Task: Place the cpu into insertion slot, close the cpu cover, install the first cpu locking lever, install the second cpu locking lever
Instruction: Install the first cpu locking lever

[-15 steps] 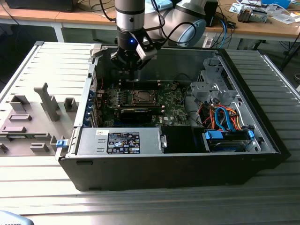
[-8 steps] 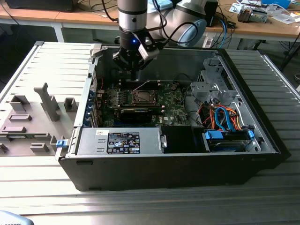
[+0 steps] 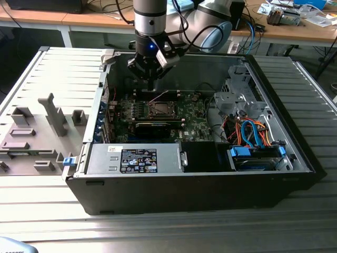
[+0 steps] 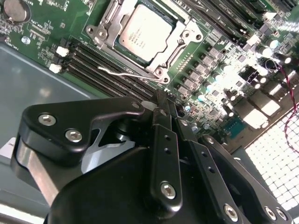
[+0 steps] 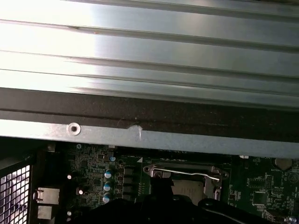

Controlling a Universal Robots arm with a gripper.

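In the exterior view the arm reaches down into an open computer case (image 3: 200, 179) lying on a ribbed metal table (image 3: 310, 100), w/ the gripper (image 3: 150, 84) hanging just above the green circuit board (image 3: 195, 124), near the case's far wall. The socket (image 3: 158, 109) sits just below and in front of the gripper tips, close but not touching. In the second wrist view the gripper (image 4: 167, 108) has its two black fingers pressed together, tips meeting w/ nothing between them, so it's clenched and empty. Past the tips, the cpu (image 4: 144, 31) lies flat in the socket (image 4: 184, 38), pale silver face up, apart from the fingers. The metal cover frame (image 4: 174, 18) seems to lie down around the chip, though the angle makes that hard to confirm. A thin wire lever (image 4: 122, 73) runs along the socket edge nearest the gripper, between socket and fingertips. In the first wrist view the socket (image 5: 187, 179) and a wire lever (image 5: 184, 171) across it show beyond the case wall (image 5: 149, 140).
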